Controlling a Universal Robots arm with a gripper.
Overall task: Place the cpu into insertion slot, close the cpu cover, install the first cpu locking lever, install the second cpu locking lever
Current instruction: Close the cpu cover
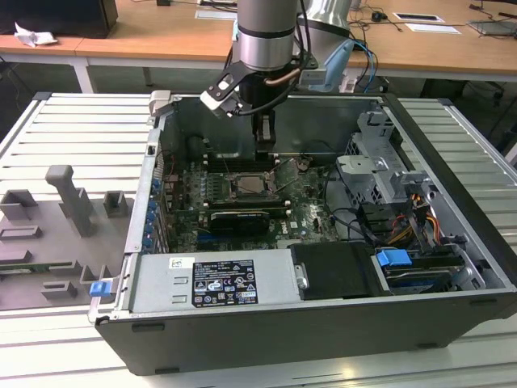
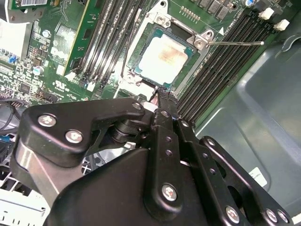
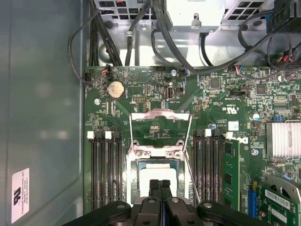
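**Desk** [image 1: 77, 129]: slatted metal, carrying the whole work.

**Computer case** [image 1: 242, 339]: lay open on its side at the centre of the exterior view. Loose cables ran along the exterior view's right.

**Motherboard** [image 1: 308, 212]: green, flat on the case floor.

**Arm** [image 1: 266, 32]: came down from the upper centre of the exterior view, into the case.

**Gripper** [image 3: 160, 184]: fingers together with nothing between them, tips raised above the socket. Contact with the chip could not be told.

**Cpu cover** [image 3: 160, 114]: silvery frame, swung open on its hinge and not closed. Board showed through its window.
- Risk: a sideways or off-centre push would likely twist the thin plate, or let it drop hard onto the chip.

**Insertion slot** [image 3: 132, 172]: silvery rim between the banks of black memory slots [image 3: 101, 169].
- Risk: its contacts would probably suffer if the chip were pressed while askew.

**Cpu** [image 2: 162, 59]: pale square face up, lying inside the slot, apparently level.
- Risk: the closed tips hung above it, and too low a descent could scratch it or nudge it out of seat before the cover held it.

**Locking lever** [image 2: 237, 43]: thin wire, unlatched, reaching out over the memory slots.
- Risk: a wire this slender would slip off smooth fingers easily, and could spring back or catch a slot clip.
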